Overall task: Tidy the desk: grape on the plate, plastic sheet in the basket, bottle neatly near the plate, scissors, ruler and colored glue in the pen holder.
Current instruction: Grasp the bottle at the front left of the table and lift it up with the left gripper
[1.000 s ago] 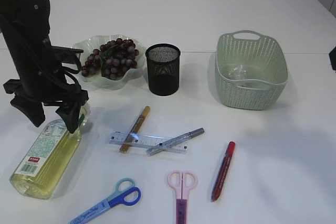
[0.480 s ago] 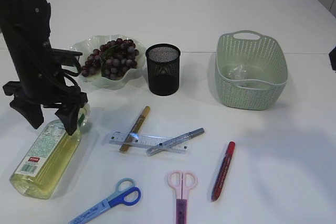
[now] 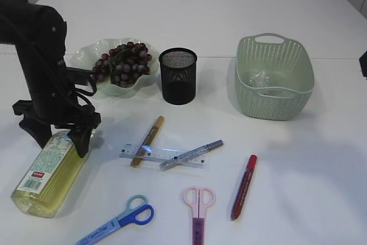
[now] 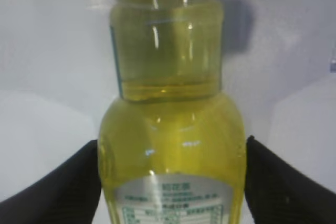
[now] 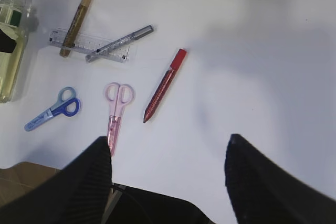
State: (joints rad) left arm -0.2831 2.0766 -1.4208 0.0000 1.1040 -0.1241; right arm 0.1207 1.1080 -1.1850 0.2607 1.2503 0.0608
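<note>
Bottle (image 3: 50,171) is seen lying flat on the desk at front-left, well apart from the plate (image 3: 80,55), cap end toward the plate, base toward the front edge. Its long axis is run near-to-far, tilted a bit right at the top. L gripper (image 3: 57,136) is set down over the neck/shoulder end; in the left wrist view the bottle (image 4: 170,129) is framed dead centre w/ a black finger (image 4: 58,187) on each side of the body. The jaws are spread wide, one per flank, so the opening is laid across the long axis: good for a squeeze. Whether the pads are actually pressed on the plastic can't be told; they're seen just beside it, at most touching, so it's judged straddled, not gripped yet.

R gripper (image 5: 168,174) is held high & released, nothing between its fingers; desk w/ pens, ruler & scissors is seen under it. Bottle is far from that arm, so the L arm is clearly the nearer one.

Grape (image 3: 120,62) is already on the plate. Next move, as judged: jaws to be closed on the shoulder, bottle to be stood up near the plate. Risk: round, slick body may be rolled or slipped if it's pinched off-centre.
</note>
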